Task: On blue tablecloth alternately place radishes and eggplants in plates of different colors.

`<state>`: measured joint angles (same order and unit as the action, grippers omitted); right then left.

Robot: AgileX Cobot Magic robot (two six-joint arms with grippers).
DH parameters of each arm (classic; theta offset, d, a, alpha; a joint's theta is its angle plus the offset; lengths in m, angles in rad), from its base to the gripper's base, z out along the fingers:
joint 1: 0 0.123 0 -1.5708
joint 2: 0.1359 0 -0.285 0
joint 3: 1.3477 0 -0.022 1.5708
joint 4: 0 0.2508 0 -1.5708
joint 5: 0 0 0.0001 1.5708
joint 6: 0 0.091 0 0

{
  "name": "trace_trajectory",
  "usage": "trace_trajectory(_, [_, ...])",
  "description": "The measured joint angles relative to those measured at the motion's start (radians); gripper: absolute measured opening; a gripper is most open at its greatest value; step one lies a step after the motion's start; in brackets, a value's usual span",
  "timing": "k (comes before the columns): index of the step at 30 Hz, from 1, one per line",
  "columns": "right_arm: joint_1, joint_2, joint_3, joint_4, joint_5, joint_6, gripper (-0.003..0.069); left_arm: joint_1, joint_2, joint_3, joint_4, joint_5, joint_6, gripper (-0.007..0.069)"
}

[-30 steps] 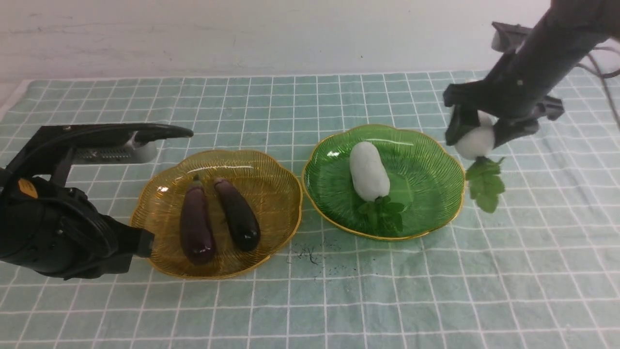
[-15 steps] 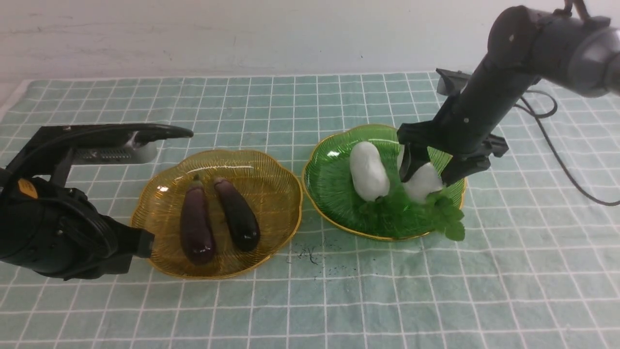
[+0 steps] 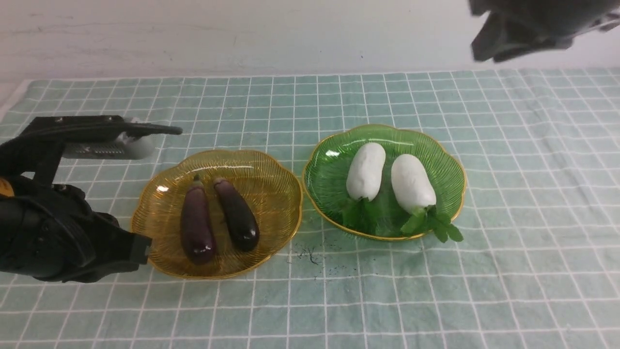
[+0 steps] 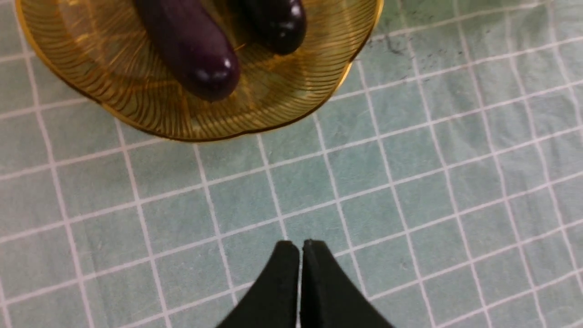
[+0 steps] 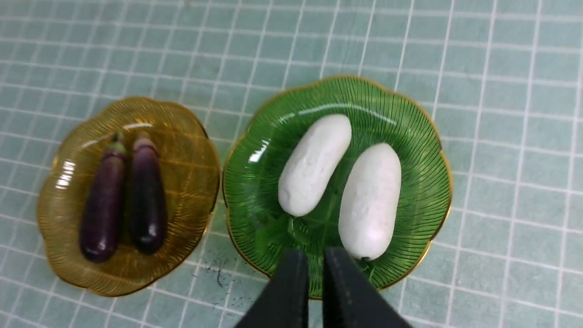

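On the blue tablecloth (image 3: 533, 242) stand two ribbed plates. The amber plate (image 3: 269, 191) holds two dark purple eggplants (image 3: 196, 227) (image 3: 237, 214) side by side. In the green plate (image 3: 438, 160) lie two white radishes (image 3: 366, 170) (image 3: 412, 182), their green leaves toward the near rim. My left gripper (image 3: 169, 129) hovers left of the amber plate, shut and empty, its tips (image 4: 296, 243) together over bare cloth. My right gripper (image 5: 314, 253) is raised high at the upper right, shut on nothing, looking down on both plates (image 5: 410, 136) (image 5: 186, 150).
A dark smudge (image 3: 310, 254) marks the cloth in front of the gap between the plates. A white wall (image 3: 242, 34) runs behind the cloth's far edge. The left arm's bulky body (image 3: 48, 232) sits at the near left beside the amber plate.
The right gripper lowered the second radish into the green plate, let go, then rose to the upper right and shut. The first radish tilted slightly. The left arm shifted a little.
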<state>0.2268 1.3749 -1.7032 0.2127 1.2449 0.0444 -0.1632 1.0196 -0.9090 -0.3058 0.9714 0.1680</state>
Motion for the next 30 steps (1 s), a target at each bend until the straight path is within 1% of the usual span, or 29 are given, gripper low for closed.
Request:
trace_trajectory(2, [0.000,-0.185,0.123,-0.030,-0.059,0.000,-0.0008,0.000,-0.060,0.000,-0.017,0.000,0.032,-0.0008])
trace_trajectory(5, [0.000,-0.458,0.350,-0.075,-0.286,0.000,-0.0013,0.000,-0.144,0.000,-0.027,0.000,0.068,-0.0008])
trace_trajectory(8, [0.000,-0.623,0.543,-0.087,-0.488,0.000,-0.0013,0.000,-0.214,0.000,-0.032,-0.002,0.084,-0.0008])
trace_trajectory(10, [0.000,-0.812,0.752,-0.098,-0.707,-0.007,-0.0014,0.000,-0.254,0.000,-0.037,-0.007,0.086,-0.0008])
trace_trajectory(12, [0.000,-0.940,0.895,-0.107,-0.830,-0.011,-0.0014,0.000,-0.306,0.000,-0.050,-0.009,0.087,-0.0008])
trace_trajectory(14, [0.000,-1.163,1.132,-0.108,-0.972,-0.016,-0.0014,0.000,-0.354,0.000,-0.065,-0.019,0.088,-0.0008])
trace_trajectory(15, [0.000,-1.254,1.224,-0.108,-1.008,-0.019,-0.0014,0.000,-0.370,0.000,-0.073,-0.030,0.088,-0.0008])
trace_trajectory(17, [0.000,-1.353,1.326,-0.108,-1.056,-0.020,-0.0014,0.000,-0.388,0.000,-0.082,-0.038,0.088,-0.0008])
trace_trajectory(21, [-0.001,-1.388,1.447,-0.108,-1.141,-0.020,-0.0014,0.000,-0.420,0.013,-0.115,-0.055,0.088,-0.0008])
trace_trajectory(24, [-0.001,-1.388,1.473,-0.108,-1.163,-0.022,-0.0014,0.000,-0.456,0.045,-0.128,-0.075,0.088,-0.0008])
trace_trajectory(30, [-0.001,-1.388,1.474,-0.108,-1.189,-0.024,-0.0014,0.000,-0.587,0.184,-0.168,-0.157,0.088,-0.0008])
